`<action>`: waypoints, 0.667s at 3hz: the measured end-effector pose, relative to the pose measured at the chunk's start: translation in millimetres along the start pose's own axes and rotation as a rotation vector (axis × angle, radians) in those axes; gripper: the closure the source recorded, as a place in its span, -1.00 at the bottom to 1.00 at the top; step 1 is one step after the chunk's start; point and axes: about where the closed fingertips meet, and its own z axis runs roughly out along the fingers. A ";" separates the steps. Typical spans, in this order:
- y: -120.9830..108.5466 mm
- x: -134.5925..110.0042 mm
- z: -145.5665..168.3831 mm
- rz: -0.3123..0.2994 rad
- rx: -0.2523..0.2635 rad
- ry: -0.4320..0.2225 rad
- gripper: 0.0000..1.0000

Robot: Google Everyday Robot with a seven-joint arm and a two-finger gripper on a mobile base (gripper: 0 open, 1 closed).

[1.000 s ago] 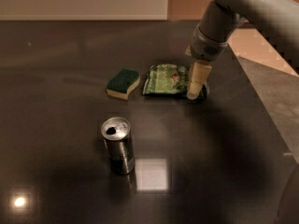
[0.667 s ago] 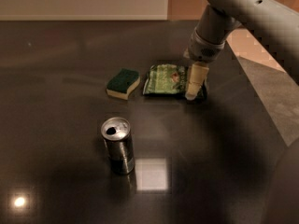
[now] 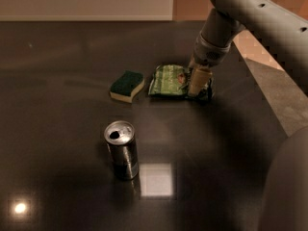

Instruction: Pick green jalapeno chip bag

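Observation:
The green jalapeno chip bag (image 3: 168, 81) lies flat on the dark table (image 3: 67, 57), a crinkled light-green foil bag with a reddish picture. My gripper (image 3: 197, 83) comes down from the upper right and sits over the bag's right end, its pale fingers (image 3: 198, 81) touching or just above the bag. The right part of the bag is hidden behind the gripper.
A yellow sponge with a dark green top (image 3: 127, 85) lies just left of the bag. An opened metal can (image 3: 121, 149) stands upright nearer the front. The table's right edge (image 3: 269, 105) runs close to the gripper. My arm (image 3: 250, 13) fills the upper right.
The gripper has shifted slightly left onto the bag's right end. The bag, sponge and can have not moved.

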 end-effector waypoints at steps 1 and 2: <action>0.4 -0.3 -2.9 -0.004 -0.007 -0.014 0.23; 5.6 -6.5 -22.7 -0.029 -0.003 -0.042 0.72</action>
